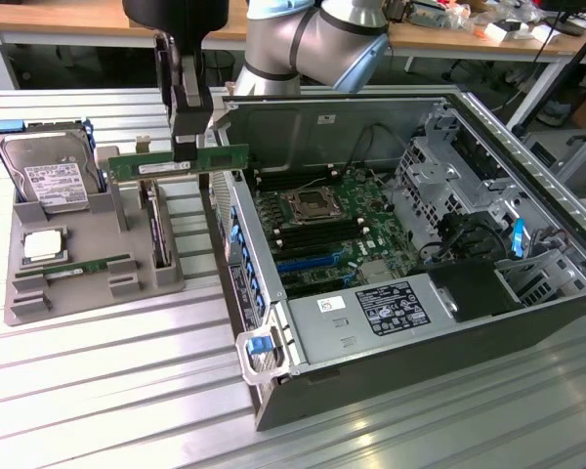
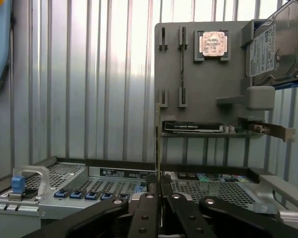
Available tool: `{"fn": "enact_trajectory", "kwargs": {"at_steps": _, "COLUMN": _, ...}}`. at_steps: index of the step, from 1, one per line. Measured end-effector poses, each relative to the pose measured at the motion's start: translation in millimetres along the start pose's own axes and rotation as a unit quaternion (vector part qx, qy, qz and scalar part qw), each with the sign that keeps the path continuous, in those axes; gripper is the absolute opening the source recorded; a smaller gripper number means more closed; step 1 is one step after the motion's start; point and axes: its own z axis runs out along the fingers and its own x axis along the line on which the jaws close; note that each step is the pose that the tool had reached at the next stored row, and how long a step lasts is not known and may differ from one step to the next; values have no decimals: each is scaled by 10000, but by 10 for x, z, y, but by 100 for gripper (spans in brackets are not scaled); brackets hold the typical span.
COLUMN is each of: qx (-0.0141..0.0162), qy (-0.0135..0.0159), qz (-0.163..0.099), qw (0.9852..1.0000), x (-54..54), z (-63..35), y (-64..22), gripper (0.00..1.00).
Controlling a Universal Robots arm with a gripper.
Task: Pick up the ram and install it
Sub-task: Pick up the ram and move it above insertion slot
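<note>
Currently black gripper (image 1: pixel 188 151), fingers clamped on the middle of the long thin green ram stick (image 1: pixel 142 167), holds it level, edge down, just outside the open metal computer case (image 1: pixel 313 122) wall, likely matching its slots (image 1: pixel 308 237).

Gripper (image 2: pixel 160 197) tight on the edge-on ram (image 2: pixel 158 158), near the computer case (image 2: pixel 89 186), gray holder tray (image 2: pixel 188 84) beyond

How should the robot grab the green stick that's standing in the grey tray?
Pinch the green stick at the middle of its top edge, coming straight down from above. It stands on edge in the grey tray, its ends tucked in slots, leaving the middle bare and both flat sides free.
</note>
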Motion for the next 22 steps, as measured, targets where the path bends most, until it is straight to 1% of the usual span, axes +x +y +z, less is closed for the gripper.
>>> {"fn": "enact_trajectory", "kwargs": {"at_steps": 4, "qx": 0, "qy": 1, "qz": 0, "qw": 10000, "x": 1, "z": 0, "y": -46, "gripper": 12}}
{"fn": "enact_trajectory", "kwargs": {"at_steps": 22, "qx": 0, "qy": 5, "qz": -1, "qw": 10000, "x": 0, "z": 0, "y": -189, "gripper": 12}}
